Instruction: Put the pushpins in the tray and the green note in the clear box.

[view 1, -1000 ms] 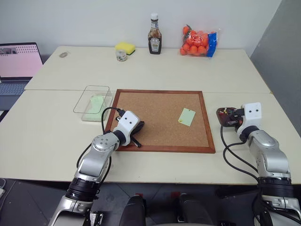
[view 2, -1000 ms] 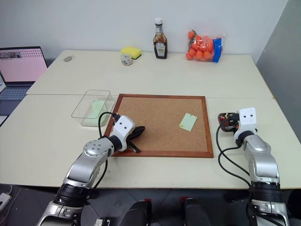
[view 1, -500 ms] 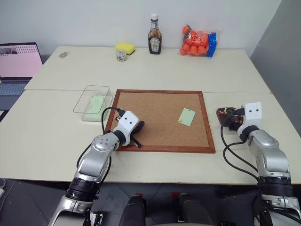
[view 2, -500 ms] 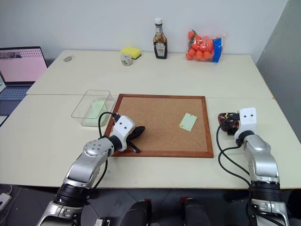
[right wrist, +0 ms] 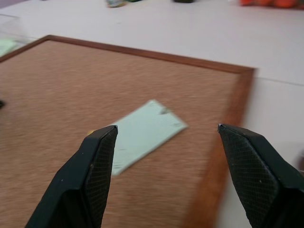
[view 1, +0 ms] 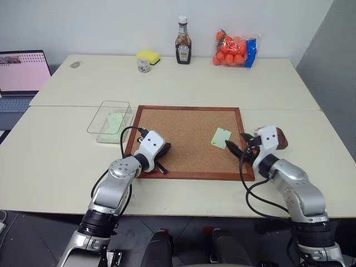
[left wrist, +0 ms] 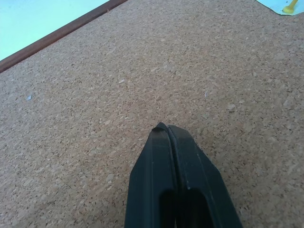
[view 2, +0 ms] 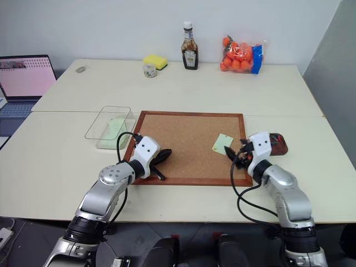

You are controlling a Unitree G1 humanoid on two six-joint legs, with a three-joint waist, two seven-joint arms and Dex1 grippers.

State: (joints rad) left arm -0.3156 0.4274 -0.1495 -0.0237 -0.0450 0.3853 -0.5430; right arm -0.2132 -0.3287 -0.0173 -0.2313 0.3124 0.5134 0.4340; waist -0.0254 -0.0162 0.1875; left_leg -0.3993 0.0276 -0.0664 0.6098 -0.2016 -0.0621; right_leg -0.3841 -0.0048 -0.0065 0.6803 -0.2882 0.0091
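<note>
green note [view 1: 221, 138]: flat on the corkboard [view 1: 183, 139], just ahead of the right gripper [view 1: 238, 146], one yellow pushpin [left wrist: 289, 7] holding it.
right gripper: fingers spread, empty.
left gripper [left wrist: 176, 156]: clenched, empty, resting on the cork.
risk: pulling the paper before the pin could tear it.

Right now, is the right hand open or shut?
Open. The right hand has its two black fingers spread wide apart, the green note on the corkboard showing between them; nothing is held.
</note>
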